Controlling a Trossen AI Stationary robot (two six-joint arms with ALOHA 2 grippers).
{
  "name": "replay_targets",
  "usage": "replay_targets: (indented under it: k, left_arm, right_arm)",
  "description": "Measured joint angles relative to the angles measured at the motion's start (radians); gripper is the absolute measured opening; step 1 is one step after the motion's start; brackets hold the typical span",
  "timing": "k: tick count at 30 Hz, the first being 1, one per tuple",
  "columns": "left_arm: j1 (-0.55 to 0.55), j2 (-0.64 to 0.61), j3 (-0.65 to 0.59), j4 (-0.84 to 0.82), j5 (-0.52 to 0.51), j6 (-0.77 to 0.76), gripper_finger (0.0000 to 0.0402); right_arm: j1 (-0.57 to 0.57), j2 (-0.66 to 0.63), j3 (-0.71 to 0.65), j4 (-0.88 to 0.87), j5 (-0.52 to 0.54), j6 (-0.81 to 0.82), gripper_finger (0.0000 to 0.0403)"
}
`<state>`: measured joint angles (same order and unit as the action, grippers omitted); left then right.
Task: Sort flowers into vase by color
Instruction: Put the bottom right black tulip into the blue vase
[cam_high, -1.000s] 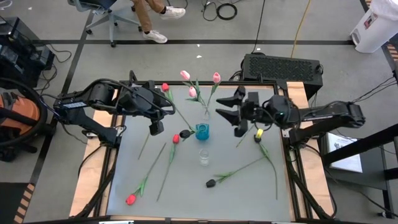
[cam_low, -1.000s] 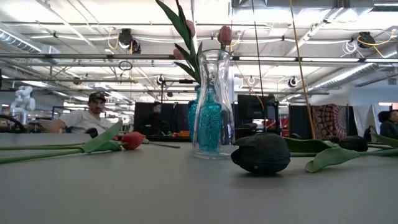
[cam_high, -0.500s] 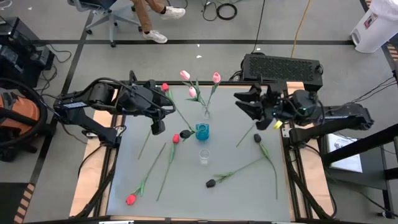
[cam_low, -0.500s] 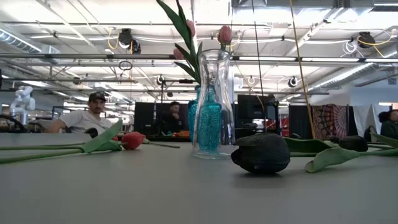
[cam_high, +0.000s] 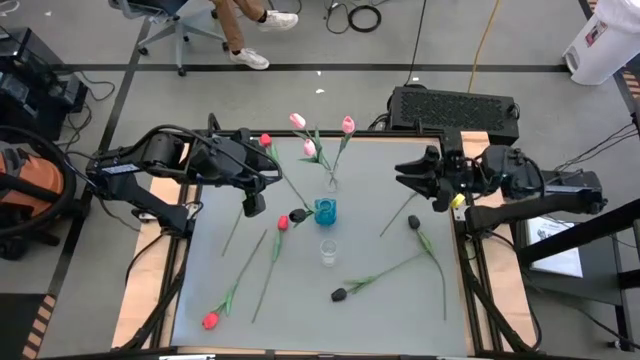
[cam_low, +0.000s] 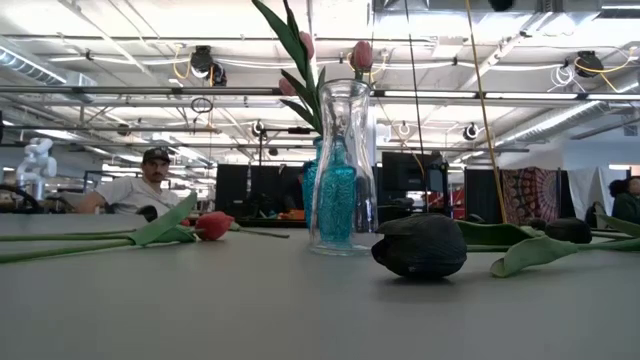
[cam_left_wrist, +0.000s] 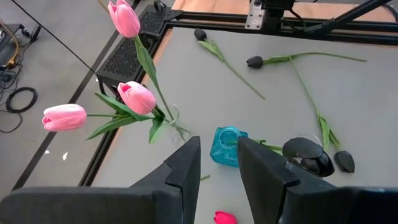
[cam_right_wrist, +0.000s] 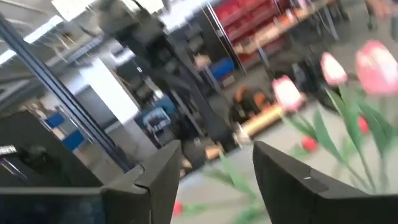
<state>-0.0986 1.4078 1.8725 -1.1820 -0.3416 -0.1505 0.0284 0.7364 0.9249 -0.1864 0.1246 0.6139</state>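
Note:
Three pink tulips (cam_high: 309, 148) stand in a clear vase (cam_high: 331, 184), their stems inside it; the low view shows this vase (cam_low: 340, 160) behind a blue vase (cam_high: 325, 211). Red tulips (cam_high: 282, 222) and black tulips (cam_high: 413, 222) lie flat on the table. One black head (cam_high: 297, 215) lies beside the blue vase. My left gripper (cam_high: 252, 205) hovers open, left of the vases, and looks at them (cam_left_wrist: 227, 146) past its fingers. My right gripper (cam_high: 412, 177) is open and empty, near the table's right edge.
An empty clear vase (cam_high: 328, 250) stands just near of the blue vase. More tulips lie toward the near edge: a red one (cam_high: 210, 320) and a black one (cam_high: 339, 294). A black box (cam_high: 455, 105) sits beyond the far edge. People show in the room behind.
My right gripper has drawn back from beside the clear vase toward the table's right edge, turning as it went; it stays open and empty. The left arm and the flowers have kept still.

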Motion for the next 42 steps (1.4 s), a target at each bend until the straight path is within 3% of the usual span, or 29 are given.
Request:
replay_targets:
  k: [6, 19, 42]
  left_arm:
    - [0.0, 0.0, 0.0, 0.0, 0.0, 0.0, 0.0114]
    - [0.0, 0.0, 0.0, 0.0, 0.0, 0.0, 0.0114]
    - [0.0, 0.0, 0.0, -0.001, 0.0, 0.001, 0.0114]
  right_arm:
    - [0.0, -0.058, 0.0, -0.24, -0.009, 0.14, 0.0192]
    - [0.0, -0.045, 0.0, -0.572, -0.234, 0.424, 0.0192]
    - [0.139, 0.15, 0.0, -0.969, -0.235, 0.606, 0.0192]
